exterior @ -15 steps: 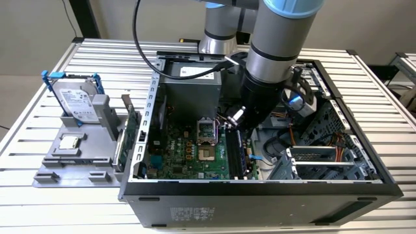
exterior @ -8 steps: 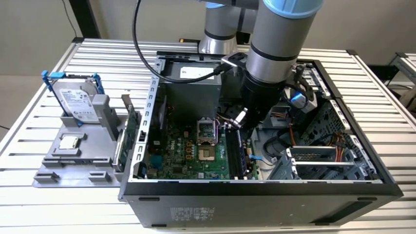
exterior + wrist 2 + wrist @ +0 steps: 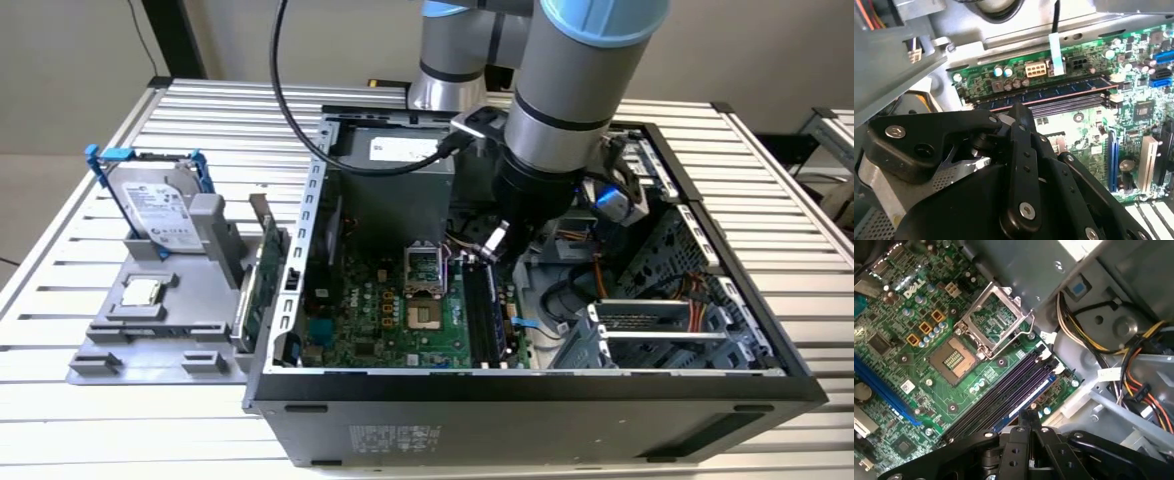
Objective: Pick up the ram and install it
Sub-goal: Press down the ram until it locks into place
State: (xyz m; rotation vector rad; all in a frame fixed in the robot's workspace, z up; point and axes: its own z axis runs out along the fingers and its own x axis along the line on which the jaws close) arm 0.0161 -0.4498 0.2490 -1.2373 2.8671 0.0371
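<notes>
One gripper (image 3: pixel 1030 426) nearest the lens in both wrist views, fingers (image 3: pixel 1022 150) pressed together, nothing held. Just beyond the fingertips: ram (image 3: pixel 1026 400), dark blue, lying seated in the outermost of the black slots (image 3: pixel 999 392) on the motherboard (image 3: pixel 387 310). Farther on: open processor socket (image 3: pixel 991 320). Beyond the case (image 3: pixel 534 390), on the slatted surface (image 3: pixel 80 440): hard drive (image 3: pixel 154 205) upright in a grey holder.

1 ram (image 3: pixel 1026 397), 4 slots (image 3: pixel 999 400), 1 gripper (image 3: pixel 1030 421).
</notes>
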